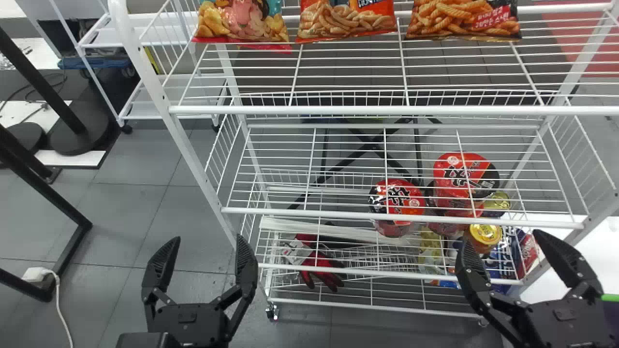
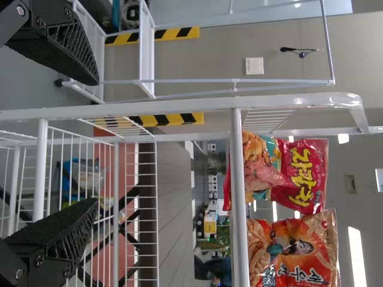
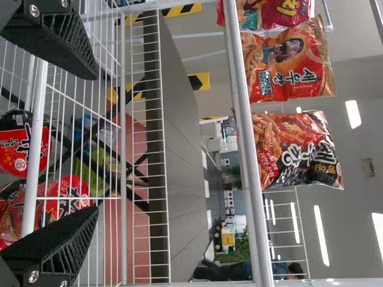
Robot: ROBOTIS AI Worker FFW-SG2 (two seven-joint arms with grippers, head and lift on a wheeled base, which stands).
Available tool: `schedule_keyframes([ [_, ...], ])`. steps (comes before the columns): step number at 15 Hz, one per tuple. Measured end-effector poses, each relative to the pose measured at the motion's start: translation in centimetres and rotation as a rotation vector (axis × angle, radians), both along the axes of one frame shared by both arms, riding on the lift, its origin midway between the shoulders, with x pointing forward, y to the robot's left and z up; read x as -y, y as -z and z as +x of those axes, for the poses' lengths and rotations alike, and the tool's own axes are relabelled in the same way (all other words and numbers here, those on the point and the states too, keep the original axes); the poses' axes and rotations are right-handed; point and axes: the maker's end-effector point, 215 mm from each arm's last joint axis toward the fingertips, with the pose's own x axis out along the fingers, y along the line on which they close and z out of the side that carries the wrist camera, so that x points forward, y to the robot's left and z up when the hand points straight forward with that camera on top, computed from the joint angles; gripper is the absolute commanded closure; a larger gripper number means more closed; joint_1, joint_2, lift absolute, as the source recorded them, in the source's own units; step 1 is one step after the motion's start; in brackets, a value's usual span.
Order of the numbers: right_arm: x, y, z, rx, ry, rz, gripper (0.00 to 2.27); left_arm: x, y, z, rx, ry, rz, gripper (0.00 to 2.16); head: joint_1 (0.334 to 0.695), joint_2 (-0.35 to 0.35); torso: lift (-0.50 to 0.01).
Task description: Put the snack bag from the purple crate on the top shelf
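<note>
On the left, we see black metal stands (image 1: 72,222) on a grey tiled floor (image 1: 130,212), with a white plug (image 1: 36,274) and its cable near them. Behind is a white cart (image 1: 99,46).

Next comes the left gripper (image 1: 208,241), low beside the left end of a white wire rack (image 1: 193,169), its two black fingers spread well apart.

On the rack's top shelf (image 1: 338,110) we find three snack bags side by side, all upright. The left bag (image 1: 242,20) is red and teal with pink and yellow snacks pictured; the middle bag (image 1: 344,20) is orange-red; the right bag (image 1: 462,19) is red-orange with black. We cannot tell whether one of these is the task's bag.

Lower down, to the left, lie red and black gloves (image 1: 321,266). Right of them, under the middle shelf's wires, we see red and black noodle cups (image 1: 396,208), some stacked, and beside these a jar with a yellow lid (image 1: 485,234) among other packets.

Farther right, the right gripper (image 1: 503,239) is at the front of the rack's right end, its fingers wide apart too. At the far right edge we see part of a purple thing (image 1: 612,316) with a green rim; we cannot tell what it holds.
</note>
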Motion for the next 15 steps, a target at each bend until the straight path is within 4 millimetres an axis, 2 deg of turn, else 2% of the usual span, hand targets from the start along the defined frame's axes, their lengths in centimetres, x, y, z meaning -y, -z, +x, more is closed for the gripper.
schedule_keyframes([
  [15, 0.06, -0.46, -0.42, -0.012, -0.007, -0.004, 0.01, 0.68, -0.64, -0.84, 0.01, 0.009, 0.002, 0.13, 0.695, 0.097, -0.321],
])
